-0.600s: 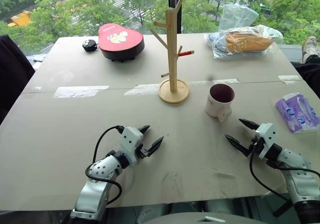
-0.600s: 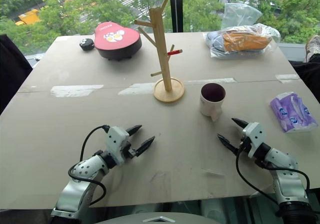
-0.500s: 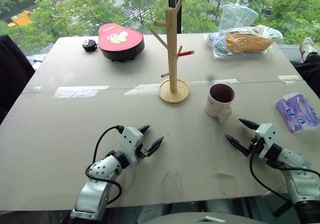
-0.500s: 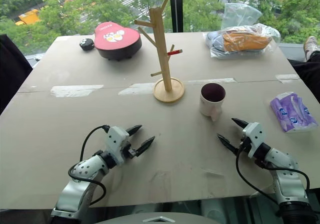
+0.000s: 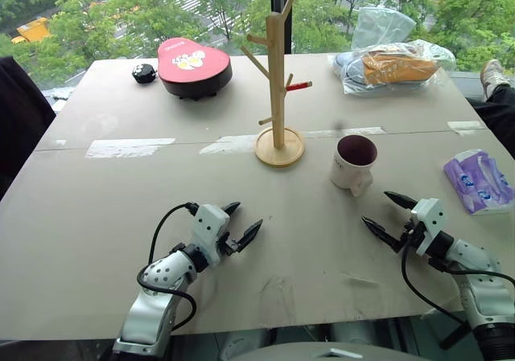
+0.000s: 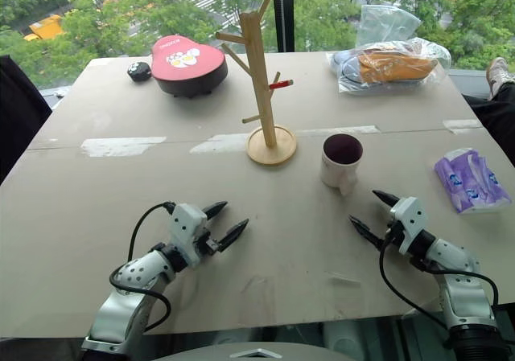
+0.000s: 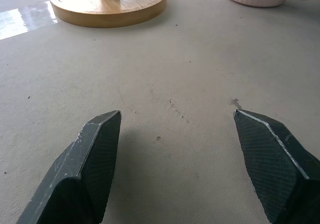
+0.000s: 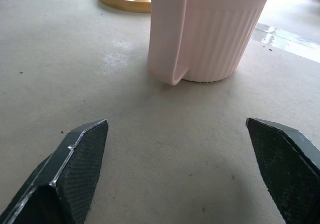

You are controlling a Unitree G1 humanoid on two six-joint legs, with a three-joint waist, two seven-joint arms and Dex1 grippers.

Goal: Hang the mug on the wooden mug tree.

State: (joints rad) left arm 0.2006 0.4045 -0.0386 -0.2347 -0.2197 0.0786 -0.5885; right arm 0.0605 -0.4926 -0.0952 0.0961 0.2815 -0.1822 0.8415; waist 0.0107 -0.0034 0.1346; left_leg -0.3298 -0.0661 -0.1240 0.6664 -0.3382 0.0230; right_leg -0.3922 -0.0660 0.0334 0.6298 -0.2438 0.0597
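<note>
Nothing has moved. The right end effector [image 5: 389, 214] stays wide open and empty, with the mug [image 5: 354, 162] just ahead, upright beside the wooden mug tree [image 5: 278, 79]. Grabbing comes next.

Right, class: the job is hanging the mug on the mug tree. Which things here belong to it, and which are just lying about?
Belongs to the job:
mug
wooden mug tree
right gripper, open, facing the mug handle

Just lying about:
red-lidded black container
small black object
plastic bags
purple tissue pack
</note>
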